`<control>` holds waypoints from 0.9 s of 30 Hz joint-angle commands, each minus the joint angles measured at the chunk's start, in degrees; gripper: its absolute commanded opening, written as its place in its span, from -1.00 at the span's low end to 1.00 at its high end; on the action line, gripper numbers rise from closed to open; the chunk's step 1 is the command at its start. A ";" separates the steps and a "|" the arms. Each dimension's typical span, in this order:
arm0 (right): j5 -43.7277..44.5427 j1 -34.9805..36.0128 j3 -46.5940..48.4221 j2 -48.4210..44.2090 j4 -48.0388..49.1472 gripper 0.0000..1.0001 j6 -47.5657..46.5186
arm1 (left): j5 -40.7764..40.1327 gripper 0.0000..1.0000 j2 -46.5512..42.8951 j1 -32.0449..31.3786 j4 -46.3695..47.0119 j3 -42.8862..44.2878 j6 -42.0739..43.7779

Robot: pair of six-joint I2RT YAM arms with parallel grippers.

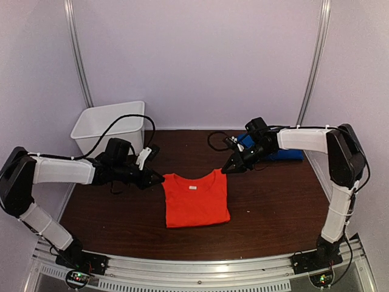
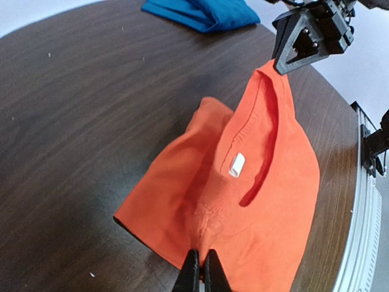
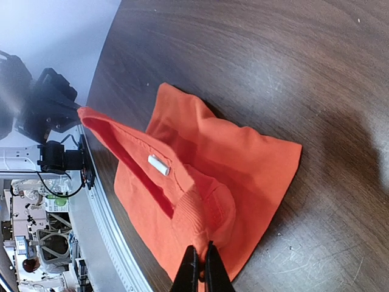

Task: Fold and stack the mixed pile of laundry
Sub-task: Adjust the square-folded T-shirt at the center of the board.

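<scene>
The orange-red T-shirt (image 1: 197, 198) lies partly folded in the middle of the dark table, its collar and white label facing the back. My left gripper (image 1: 159, 178) is shut on the shirt's left shoulder corner (image 2: 202, 255). My right gripper (image 1: 228, 168) is shut on the right shoulder near the collar (image 3: 203, 255). Both top corners are lifted a little, the lower part rests on the table. The royal-blue garment (image 1: 281, 152) lies folded at the back right behind my right arm; it also shows in the left wrist view (image 2: 200, 12).
A white plastic bin (image 1: 109, 126) stands at the back left corner. Cables trail over the table behind both wrists. The metal rail (image 1: 200, 267) runs along the near edge.
</scene>
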 commanded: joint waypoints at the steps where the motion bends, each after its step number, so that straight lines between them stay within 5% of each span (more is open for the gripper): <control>1: 0.74 0.39 0.10 -3.60 0.36 -1.00 -0.90 | -0.22 -1.00 -3.52 0.11 3.29 -0.67 2.19; 20: 8.29 0.04 10.48 15.67 5.13 -0.91 1.74 | -16.97 -1.00 16.55 0.85 2.77 5.40 -4.27; 25: 8.50 0.02 14.64 16.81 2.05 -0.55 1.75 | -17.27 -0.98 19.50 1.34 0.35 7.58 -5.07; 27: 8.52 -0.10 15.99 15.42 0.19 -0.32 1.63 | -17.03 -0.80 19.57 1.34 -2.03 9.82 -4.14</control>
